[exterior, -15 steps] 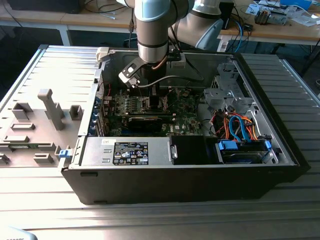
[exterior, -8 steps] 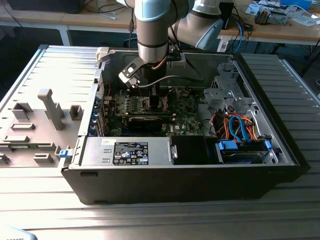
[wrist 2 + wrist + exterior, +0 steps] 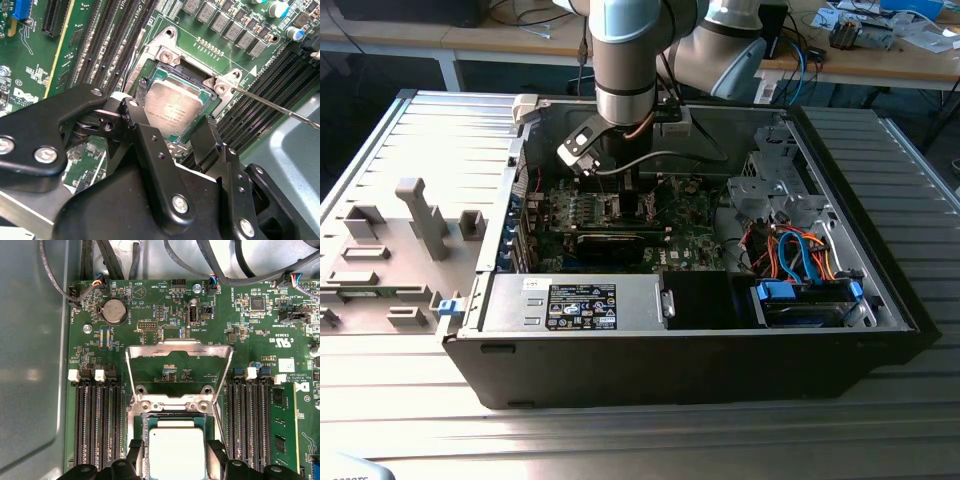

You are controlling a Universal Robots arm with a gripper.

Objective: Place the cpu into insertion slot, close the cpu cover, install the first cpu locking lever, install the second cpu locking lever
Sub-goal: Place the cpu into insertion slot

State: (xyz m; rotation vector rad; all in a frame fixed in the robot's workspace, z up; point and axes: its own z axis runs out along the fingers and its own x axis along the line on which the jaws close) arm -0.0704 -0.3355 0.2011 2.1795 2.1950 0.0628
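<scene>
Over the insertion slot (image 3: 175,107) | fingers (image 3: 209,137) spread astride the cpu (image 3: 172,112), released | cpu cover (image 3: 179,352) raised | chip likely light, stiff, fragile: grip opposite edges

Raised cpu cover (image 3: 179,362) walls one side of the insertion slot (image 3: 177,416) (memory slots (image 3: 97,415) flank it); above stays open.
</scene>
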